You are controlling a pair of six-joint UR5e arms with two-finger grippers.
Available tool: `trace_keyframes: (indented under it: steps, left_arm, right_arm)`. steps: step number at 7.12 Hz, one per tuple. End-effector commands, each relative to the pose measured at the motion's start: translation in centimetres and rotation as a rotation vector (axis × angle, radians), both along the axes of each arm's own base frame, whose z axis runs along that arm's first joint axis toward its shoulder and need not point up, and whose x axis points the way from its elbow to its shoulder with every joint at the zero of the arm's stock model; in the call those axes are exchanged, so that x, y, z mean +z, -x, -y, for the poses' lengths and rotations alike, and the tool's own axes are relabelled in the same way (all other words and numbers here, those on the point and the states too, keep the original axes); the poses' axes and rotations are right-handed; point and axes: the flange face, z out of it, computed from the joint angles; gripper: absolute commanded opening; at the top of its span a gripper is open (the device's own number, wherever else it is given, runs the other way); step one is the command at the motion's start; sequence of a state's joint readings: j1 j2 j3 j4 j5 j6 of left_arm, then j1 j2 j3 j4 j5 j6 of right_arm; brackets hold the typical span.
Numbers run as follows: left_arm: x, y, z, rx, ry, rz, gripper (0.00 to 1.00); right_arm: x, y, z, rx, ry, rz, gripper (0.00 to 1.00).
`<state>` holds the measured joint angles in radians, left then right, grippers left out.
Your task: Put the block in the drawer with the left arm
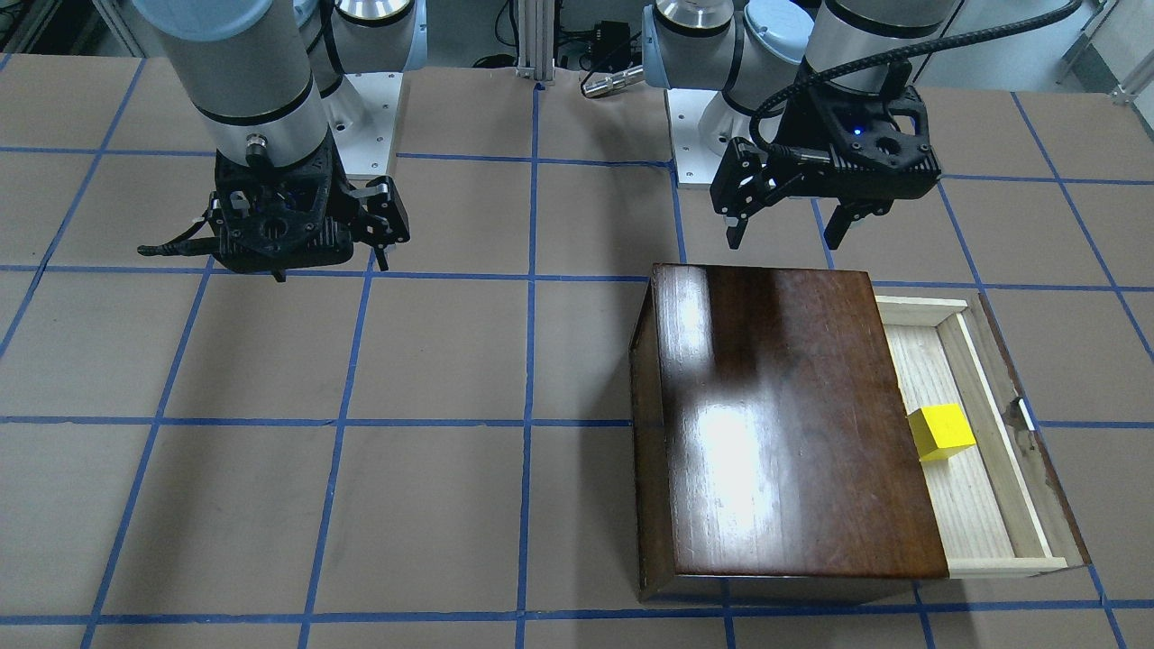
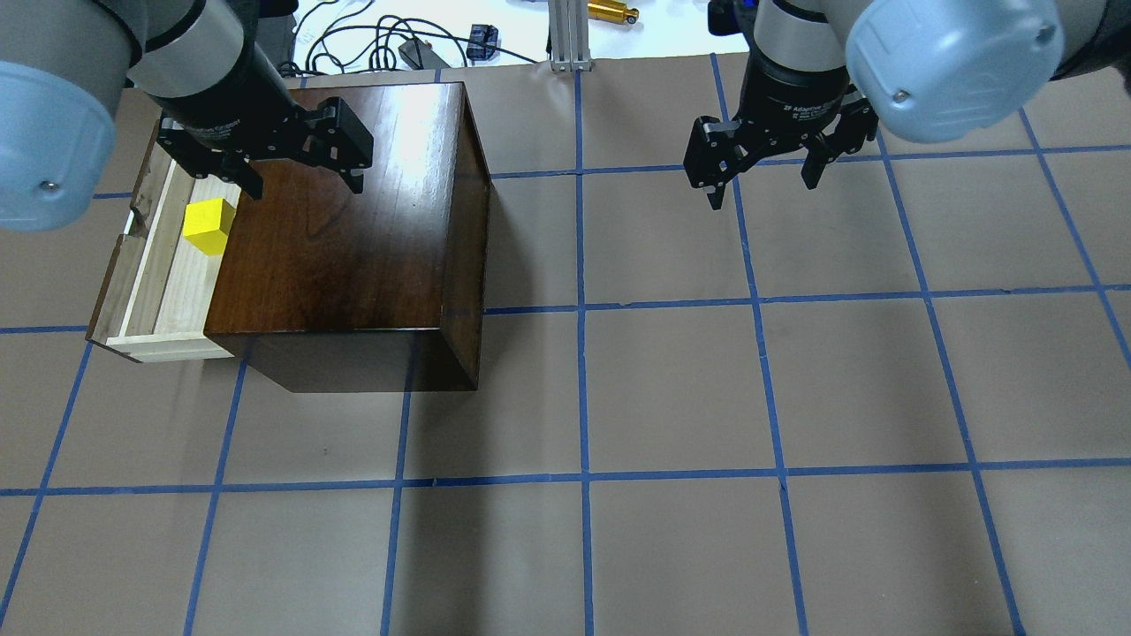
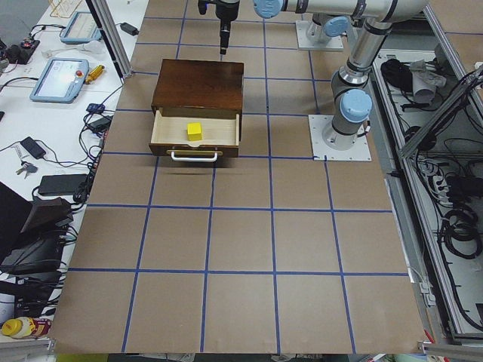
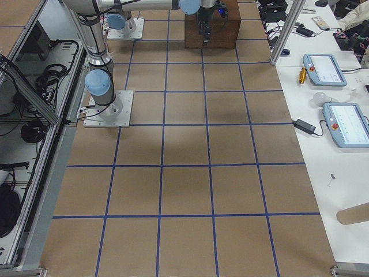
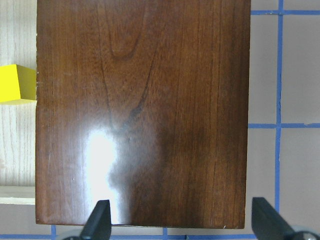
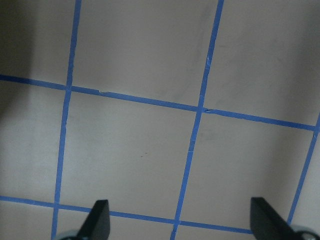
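Yellow and cube-shaped, the small block [image 1: 941,433] sat on the floor of the shallow pale-wood drawer [image 1: 1008,566], just beside the edge of the glossy dark brown wooden cabinet [image 1: 793,424]. The drawer stood partly open; its inner part was hidden under the cabinet's top. Its dark front panel showed only edge-on from the front-facing camera. In the left wrist view the block was cut off by the frame's left edge.

The left arm's black two-finger gripper [image 1: 784,242] hung above the cabinet, clear of it, with its fingers spread and nothing between them. Only the two fingertips [image 5: 97,221] showed in its wrist view, cropped at the bottom over the polished wood.

The right arm's black gripper [image 2: 762,193] hovered over the brown paper table marked with blue tape lines [image 2: 671,389], well apart from the cabinet. Its fingers were likewise spread and empty. From the front-facing camera they were hard to make out behind the gripper's body. In the view from the right end, the cabinet was small and partly behind an arm, and the drawer and block could not be seen.
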<state>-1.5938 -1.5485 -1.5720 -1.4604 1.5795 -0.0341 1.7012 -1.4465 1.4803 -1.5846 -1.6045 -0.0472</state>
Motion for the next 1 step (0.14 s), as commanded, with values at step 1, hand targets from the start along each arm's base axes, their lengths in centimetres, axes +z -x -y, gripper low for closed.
trace_keyframes:
  steps: [1]
  left_arm:
    - [0.1, -0.08, -0.06, 0.0, 0.002, 0.001, 1.0]
  right_arm:
    - [0.0, 0.0, 0.0, -0.001, 0.0, 0.0, 1.0]
